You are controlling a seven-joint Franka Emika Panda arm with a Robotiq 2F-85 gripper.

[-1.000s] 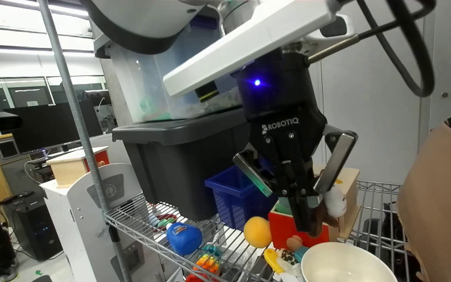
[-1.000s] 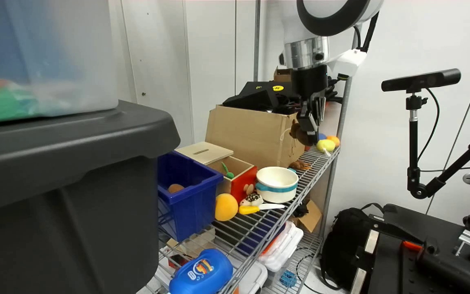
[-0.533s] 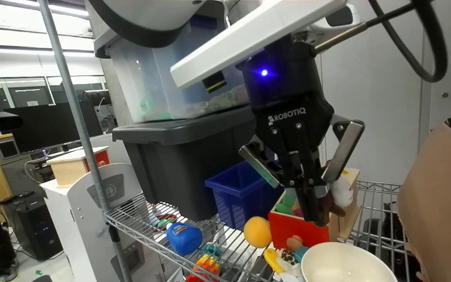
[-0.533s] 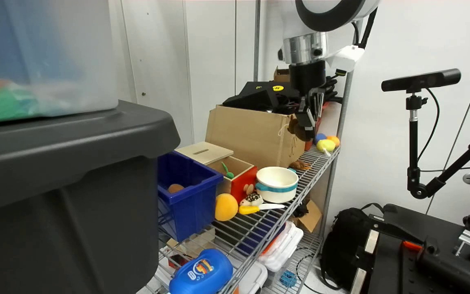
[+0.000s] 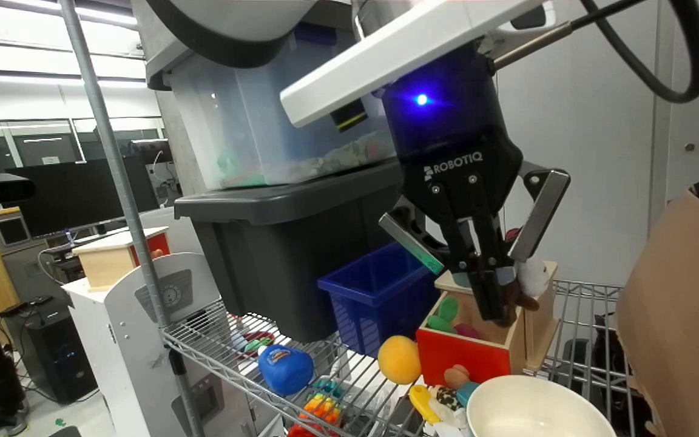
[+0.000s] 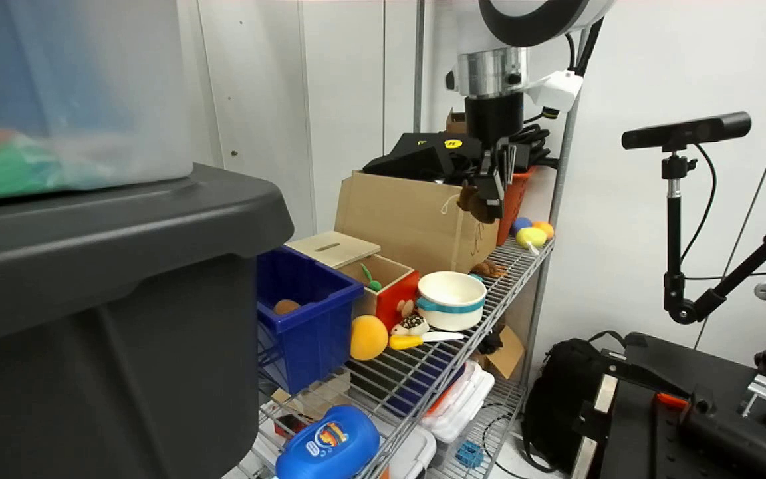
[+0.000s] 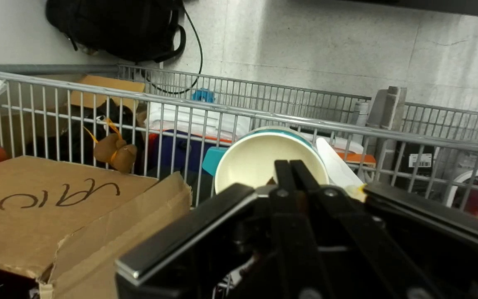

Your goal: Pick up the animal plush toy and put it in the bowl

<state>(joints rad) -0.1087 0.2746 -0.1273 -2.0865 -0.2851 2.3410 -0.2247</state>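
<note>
The black two-fingered hand (image 7: 290, 167) is closed and grips the small, dark brown, soft animal plush toy (image 6: 477, 205). A wide, round, cream-white bowl (image 6: 451, 286) with a teal band around its outside stands upright on the grey wire shelf (image 7: 206, 106); the plush is in the air, higher up and outside it. In the wrist view the hand covers part of the bowl; whether the plush is straight over it I cannot tell. In an exterior view the plush shows against the brown cardboard box (image 6: 403, 203).

Just beside the bowl is an open, red-fronted box of pale wood (image 6: 398, 301). Near that box sits a yellow-orange round toy (image 5: 399, 360), with a deep blue plastic bin (image 6: 310, 332) next to it. A yellow-handled toy knife (image 6: 406, 342) with a white blade lies near the bowl. A rounded blue plastic bottle (image 5: 286, 369) lies on the same shelf, well apart from the bowl.
</note>
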